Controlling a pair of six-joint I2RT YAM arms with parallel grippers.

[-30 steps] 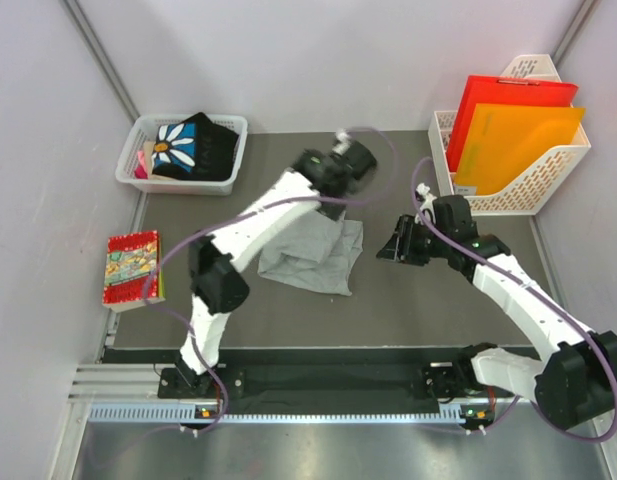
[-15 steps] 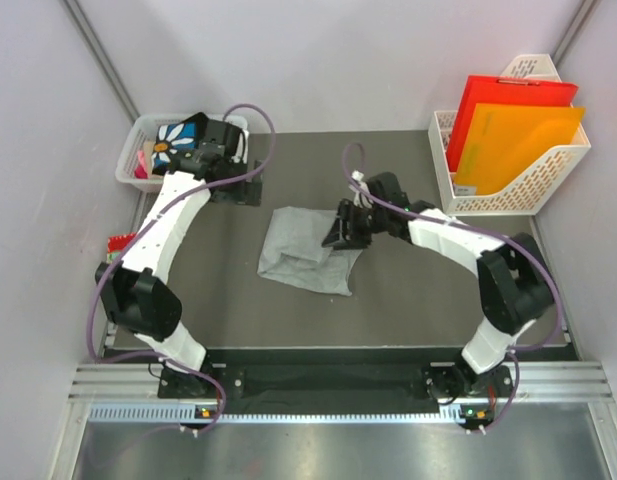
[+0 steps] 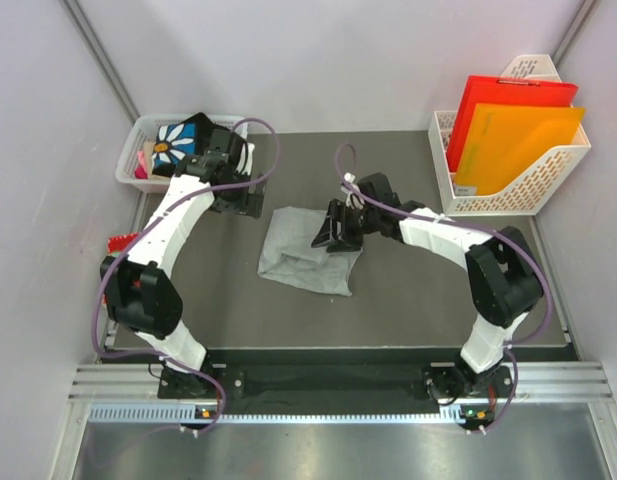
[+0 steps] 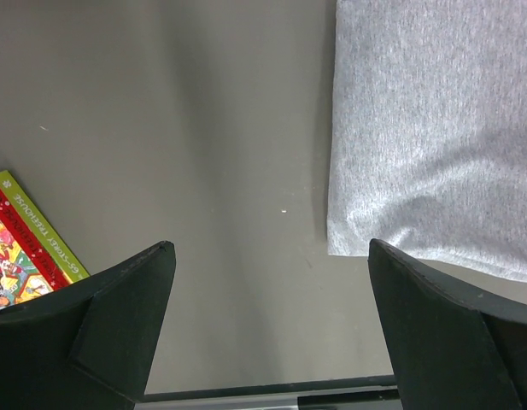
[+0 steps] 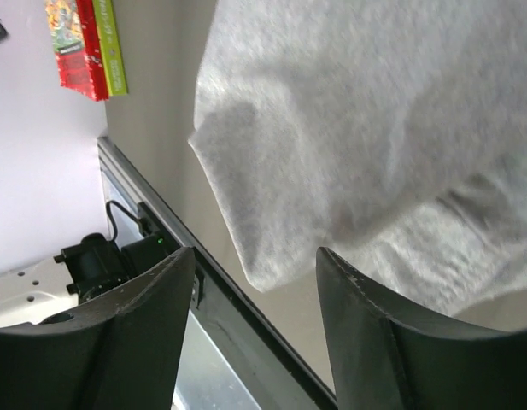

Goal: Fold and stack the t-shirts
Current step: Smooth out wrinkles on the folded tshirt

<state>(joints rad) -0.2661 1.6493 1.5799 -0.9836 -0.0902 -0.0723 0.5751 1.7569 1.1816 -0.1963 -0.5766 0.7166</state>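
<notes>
1. Left gripper [image 4: 270, 248]: fingers spread wide, nothing between them. It hangs over bare table [image 4: 203, 111] at 10 o'clock of the grey t-shirt [image 4: 434, 128], clear of the cloth.
2. Right gripper [image 5: 254, 256]: fingers parted, no cloth between them. It is poised over the shirt's 1 o'clock corner, probably placed to take an edge for folding.
3. Grey t-shirt: mid-table, rumpled, with one layer doubled over another (fold judged unfinished).
4. Black t-shirt [image 3: 176, 140]: bundled in the white basket [image 3: 128, 165] at the table's 10 o'clock corner, daisy uppermost. It is not yet laid out, and the left arm covers its right part.
5. Hard to make out: the red packet [image 3: 118, 243] at 9 o'clock is mostly behind the left arm. Whether the right fingertips touch the cloth cannot be told.
</notes>
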